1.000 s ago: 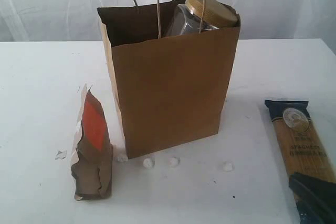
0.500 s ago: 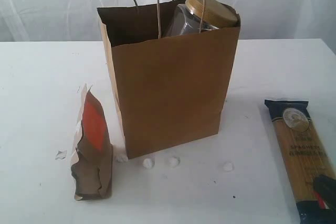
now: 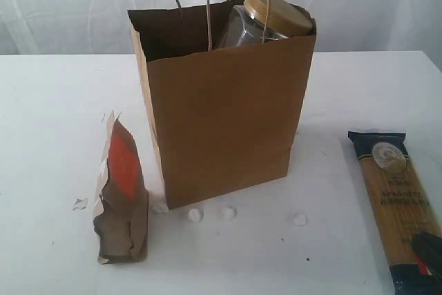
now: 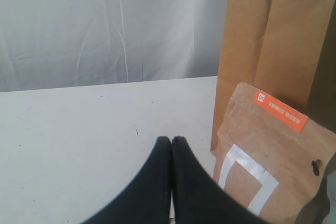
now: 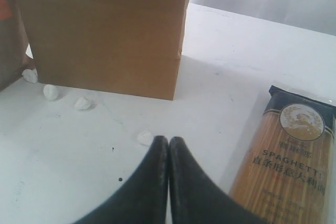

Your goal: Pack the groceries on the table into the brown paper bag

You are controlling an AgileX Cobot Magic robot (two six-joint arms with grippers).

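Observation:
The brown paper bag [image 3: 224,98] stands upright mid-table with the tan-lidded clear jar [image 3: 266,18] sticking out of its top. The brown pouch with the orange-red panel [image 3: 122,195] stands at the bag's front left. At the right, the long spaghetti packet [image 3: 400,198] lies flat. My right gripper [image 3: 423,248] is shut and empty, low over the packet's near end; in the right wrist view its tips [image 5: 168,140] sit beside the packet [image 5: 294,166]. My left gripper [image 4: 171,140] is shut and empty, just short of the pouch [image 4: 273,156]. The bottle, dark jar and carton are hidden.
Several small white pebble-like bits [image 3: 195,215] lie on the white table [image 3: 55,101] along the bag's front; one [image 5: 145,138] is just past my right fingertips. A torn scrap [image 3: 80,204] lies left of the pouch. A white curtain hangs behind.
My right gripper has drawn back toward the near right corner, uncovering more of the spaghetti packet's near end, and has held still for the last half second. Nothing else moved.

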